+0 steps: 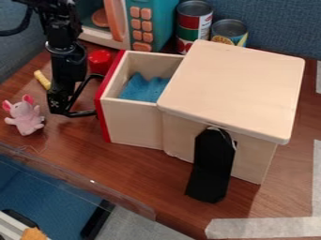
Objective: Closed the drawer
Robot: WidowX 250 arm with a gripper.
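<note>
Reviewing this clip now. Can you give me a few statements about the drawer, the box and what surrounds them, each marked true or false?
1. The drawer is fully closed. False: it is pulled out of the wooden box.
2. A blue cloth lies inside the drawer. True.
3. The robot arm is on the side of the drawer's red front. True.
4. The pink plush toy sits on top of the box. False: it is on the table, left of the drawer in the picture.
5. Two cans stand behind the box, beside the toy microwave. True.
</note>
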